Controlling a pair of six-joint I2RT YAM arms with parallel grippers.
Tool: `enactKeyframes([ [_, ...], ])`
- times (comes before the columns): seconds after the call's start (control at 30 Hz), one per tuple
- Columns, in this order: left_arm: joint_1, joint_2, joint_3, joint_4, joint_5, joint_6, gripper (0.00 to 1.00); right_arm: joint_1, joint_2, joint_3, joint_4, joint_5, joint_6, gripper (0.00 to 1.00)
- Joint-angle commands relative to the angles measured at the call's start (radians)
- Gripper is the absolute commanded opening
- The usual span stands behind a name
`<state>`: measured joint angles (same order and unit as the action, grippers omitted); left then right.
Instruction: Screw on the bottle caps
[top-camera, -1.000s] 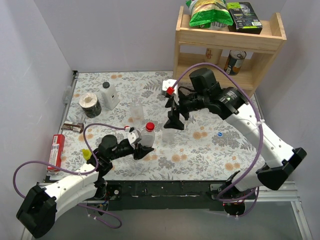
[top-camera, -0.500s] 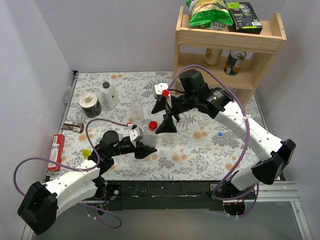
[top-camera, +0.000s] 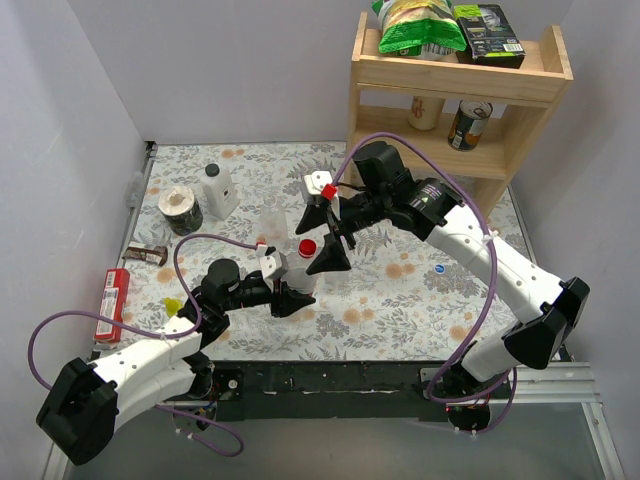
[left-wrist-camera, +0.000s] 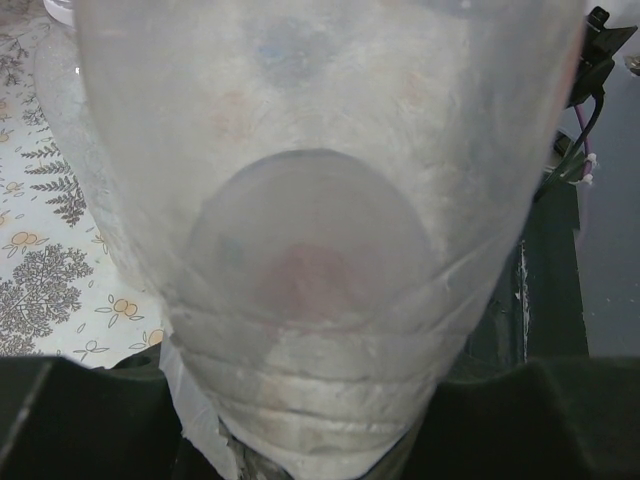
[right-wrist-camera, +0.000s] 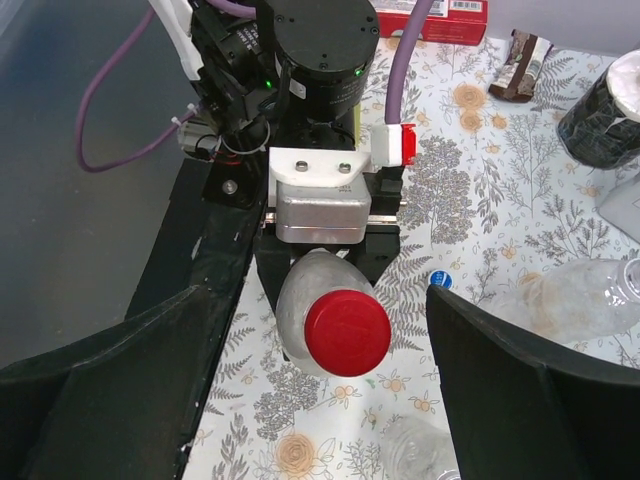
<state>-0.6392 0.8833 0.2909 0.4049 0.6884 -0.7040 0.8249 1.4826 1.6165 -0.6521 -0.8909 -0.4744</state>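
One red cap (right-wrist-camera: 347, 333) — right-wrist view, bottle (right-wrist-camera: 300, 300) beneath

A table (top-camera: 420, 300) covered in a white cloth printed with grey leaves and orange flowers fills the middle. Its near edge is a black metal rail (top-camera: 330, 378). Plain pale grey walls (top-camera: 240, 70) close it in on the left, back and right. A light wooden two-tier shelf (top-camera: 450, 73) stands at the far right corner. Below the rail lies a smooth grey surface (top-camera: 350, 450). The light is even, with soft shadows.
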Motion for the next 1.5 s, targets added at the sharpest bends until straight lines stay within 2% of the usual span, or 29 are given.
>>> enactKeyframes([
  [0.0,-0.005,-0.004,0.033,0.034,-0.027,-0.015,0.00,0.000,0.015,0.031,-0.027,-0.028,0.002,0.94],
  [0.27,-0.005,-0.009,0.022,0.049,-0.075,-0.038,0.00,0.002,0.010,0.036,-0.043,-0.006,0.002,0.93],
  [0.77,0.029,-0.009,0.017,0.063,-0.110,-0.091,0.00,0.000,-0.051,0.020,-0.199,0.124,-0.073,0.93],
  [0.83,0.029,-0.007,0.016,0.061,-0.105,-0.078,0.00,-0.006,-0.056,0.023,-0.216,0.170,-0.064,0.92],
  [0.9,0.029,-0.010,0.014,0.057,-0.067,-0.048,0.00,-0.041,-0.056,0.023,-0.166,0.201,0.026,0.91],
  [0.97,0.027,-0.012,0.011,0.048,-0.031,-0.017,0.00,-0.111,-0.033,0.054,-0.135,0.181,0.054,0.91],
  [1.07,0.027,-0.003,0.027,0.014,0.006,0.020,0.00,-0.129,0.025,0.152,-0.112,0.129,0.031,0.92],
  [1.17,0.027,0.015,0.042,-0.005,0.017,0.026,0.00,-0.127,0.074,0.198,-0.098,-0.006,0.025,0.93],
  [1.3,0.027,0.052,0.079,-0.028,0.019,0.005,0.00,-0.090,0.088,0.181,-0.119,-0.129,-0.024,0.94],
  [1.47,0.027,0.059,0.088,-0.015,0.011,0.000,0.00,-0.026,0.076,0.140,-0.150,-0.135,-0.044,0.94],
])
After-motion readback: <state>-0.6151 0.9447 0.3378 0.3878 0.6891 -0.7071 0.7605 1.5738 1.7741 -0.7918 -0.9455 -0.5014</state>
